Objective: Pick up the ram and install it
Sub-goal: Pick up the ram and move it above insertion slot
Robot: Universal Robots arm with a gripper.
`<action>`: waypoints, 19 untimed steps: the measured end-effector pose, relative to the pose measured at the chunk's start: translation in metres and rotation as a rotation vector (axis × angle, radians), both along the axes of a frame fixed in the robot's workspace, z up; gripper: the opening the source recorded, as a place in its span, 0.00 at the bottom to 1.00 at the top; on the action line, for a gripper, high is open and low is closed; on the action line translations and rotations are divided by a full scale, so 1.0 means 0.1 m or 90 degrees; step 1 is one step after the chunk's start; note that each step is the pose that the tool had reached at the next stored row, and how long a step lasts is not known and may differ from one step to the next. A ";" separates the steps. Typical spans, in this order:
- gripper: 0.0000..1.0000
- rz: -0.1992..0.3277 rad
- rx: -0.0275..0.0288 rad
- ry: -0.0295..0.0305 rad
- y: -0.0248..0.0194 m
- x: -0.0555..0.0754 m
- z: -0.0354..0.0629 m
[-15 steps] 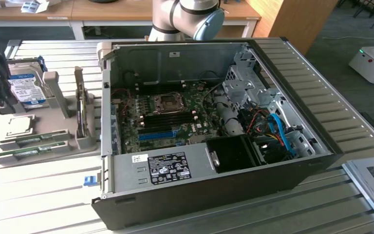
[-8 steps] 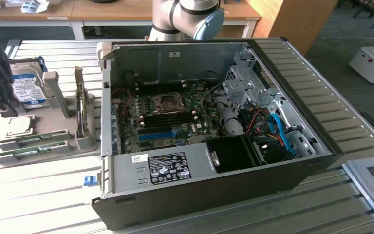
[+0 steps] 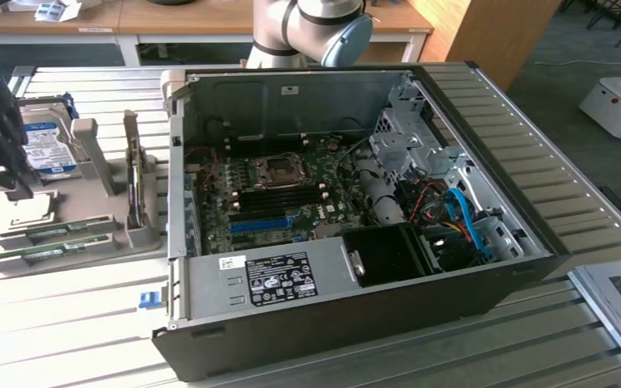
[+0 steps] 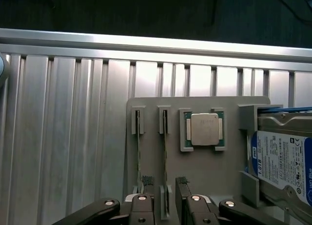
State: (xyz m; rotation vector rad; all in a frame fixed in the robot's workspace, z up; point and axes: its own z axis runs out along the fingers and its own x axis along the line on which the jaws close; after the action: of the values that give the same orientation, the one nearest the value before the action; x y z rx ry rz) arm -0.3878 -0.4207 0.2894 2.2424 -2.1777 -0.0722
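Two green ram sticks stand on edge in a grey holder (image 4: 146, 105). In the wrist view the ram (image 4: 165, 152) runs between my two black fingertips (image 4: 147, 182), while its twin (image 4: 138, 152) lies just outside them. My gripper (image 4: 165, 186) is open and holds nothing. The exterior view shows the gripper (image 3: 9, 182) hanging over the holder (image 3: 84, 259) at the far left, with the ram (image 3: 68, 230) and the twin (image 3: 52, 251) lying below it. How far the fingertips are above the stick I cannot tell.
A silver processor chip (image 4: 204, 129) and a blue-labelled hard drive (image 4: 282, 161) share the holder. The open computer case (image 3: 289, 74) lies to the exterior view's right, with its motherboard (image 3: 278, 194) and a blue slot (image 3: 259, 225) exposed. The table is ribbed metal.
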 end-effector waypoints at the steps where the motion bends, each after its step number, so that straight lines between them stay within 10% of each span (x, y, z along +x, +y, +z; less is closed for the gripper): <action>1: 0.31 -0.001 0.0001 -0.0001 0.000 0.00 -0.014; 19: 0.31 -0.024 0.0000 0.0000 0.000 0.00 -0.241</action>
State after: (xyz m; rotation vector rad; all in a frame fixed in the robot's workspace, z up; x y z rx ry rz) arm -0.3878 -0.4207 0.2653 2.2009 -2.2210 -0.0726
